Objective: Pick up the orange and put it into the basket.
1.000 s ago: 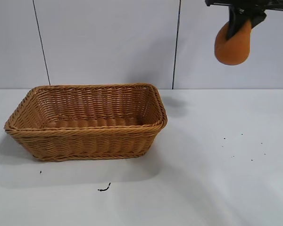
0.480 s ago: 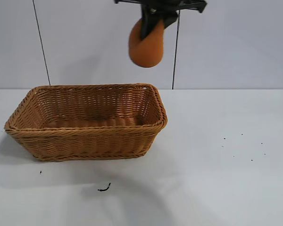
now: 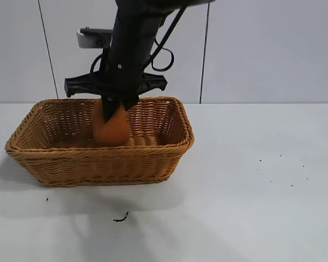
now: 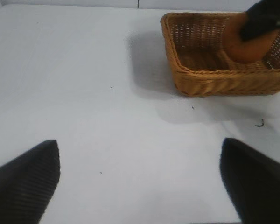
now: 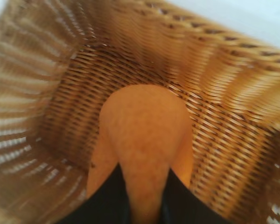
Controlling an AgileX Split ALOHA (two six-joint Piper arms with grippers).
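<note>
The tan woven basket [image 3: 169,142] stands left of the table's middle. My right gripper [image 3: 112,113] reaches down into it from above and is shut on the orange [image 3: 111,128], a dull-orange lump that hangs inside the basket near its floor. In the right wrist view the orange [image 5: 144,135] is pinched between the two black fingers [image 5: 107,200] above the basket's woven floor [image 5: 74,107]. My left gripper [image 4: 140,182] is open and empty over bare table, away from the basket [image 4: 200,79]; the orange [image 4: 245,49] shows there too.
The white table [image 3: 251,191] carries a small dark scrap [image 3: 120,218] in front of the basket and a few dark specks [image 3: 279,169] to the right. A grey panelled wall stands behind.
My right gripper has carried the orange from high at the right, leftward over the basket, then down into it.
</note>
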